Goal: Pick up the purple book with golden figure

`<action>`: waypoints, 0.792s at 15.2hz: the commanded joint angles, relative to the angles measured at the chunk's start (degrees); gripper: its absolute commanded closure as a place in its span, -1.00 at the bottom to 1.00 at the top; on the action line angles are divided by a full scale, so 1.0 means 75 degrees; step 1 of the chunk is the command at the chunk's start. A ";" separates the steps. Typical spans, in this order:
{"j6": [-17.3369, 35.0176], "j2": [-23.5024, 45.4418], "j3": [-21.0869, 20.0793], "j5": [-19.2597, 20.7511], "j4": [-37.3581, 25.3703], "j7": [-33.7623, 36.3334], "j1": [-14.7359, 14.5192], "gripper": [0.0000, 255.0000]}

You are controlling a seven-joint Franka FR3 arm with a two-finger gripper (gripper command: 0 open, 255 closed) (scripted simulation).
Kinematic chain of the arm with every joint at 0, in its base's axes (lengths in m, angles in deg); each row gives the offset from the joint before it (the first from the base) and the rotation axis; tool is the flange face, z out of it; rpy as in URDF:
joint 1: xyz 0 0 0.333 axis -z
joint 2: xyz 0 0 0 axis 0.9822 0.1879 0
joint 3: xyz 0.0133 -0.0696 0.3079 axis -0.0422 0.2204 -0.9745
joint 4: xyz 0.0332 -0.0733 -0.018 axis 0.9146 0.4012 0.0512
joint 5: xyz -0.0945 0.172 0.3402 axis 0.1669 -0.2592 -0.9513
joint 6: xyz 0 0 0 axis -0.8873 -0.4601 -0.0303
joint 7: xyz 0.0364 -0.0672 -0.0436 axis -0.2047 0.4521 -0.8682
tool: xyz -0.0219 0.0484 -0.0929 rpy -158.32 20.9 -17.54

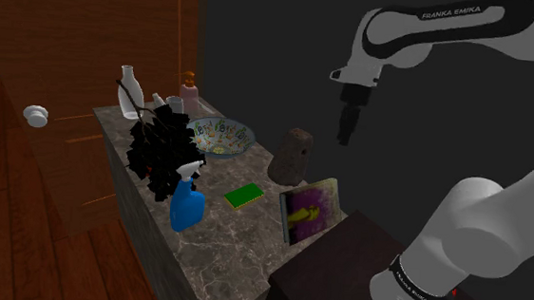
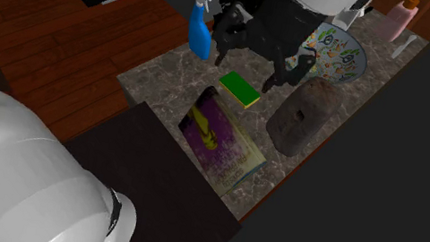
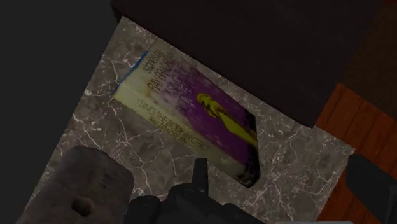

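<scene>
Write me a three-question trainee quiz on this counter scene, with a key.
1. True or false: the gripper is holding the purple book.
2. Which lies nearest the book? A green sponge, B white vase, C pink bottle.
3. Fill in: the spray bottle is coloured ____.
Key: 1 false; 2 A; 3 blue.

arm (image 1: 434, 26): "franka emika" on upper link. purple book (image 3: 203, 114): cover lettering blurred, partly readable.
</scene>
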 commanded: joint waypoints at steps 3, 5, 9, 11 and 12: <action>0.0359 0.1253 0.0572 -0.0161 -0.0102 -0.2094 -0.0476 -1.00; 0.0522 0.1956 0.0751 -0.0308 -0.0224 -0.3097 -0.0701 -1.00; 0.0792 0.3381 0.0860 -0.0653 -0.0531 -0.5051 -0.1047 -1.00; 0.0910 0.4070 0.0791 -0.0815 -0.0702 -0.5969 -0.1164 -1.00; 0.0968 0.4402 0.0725 -0.0885 -0.0788 -0.6407 -0.1207 -1.00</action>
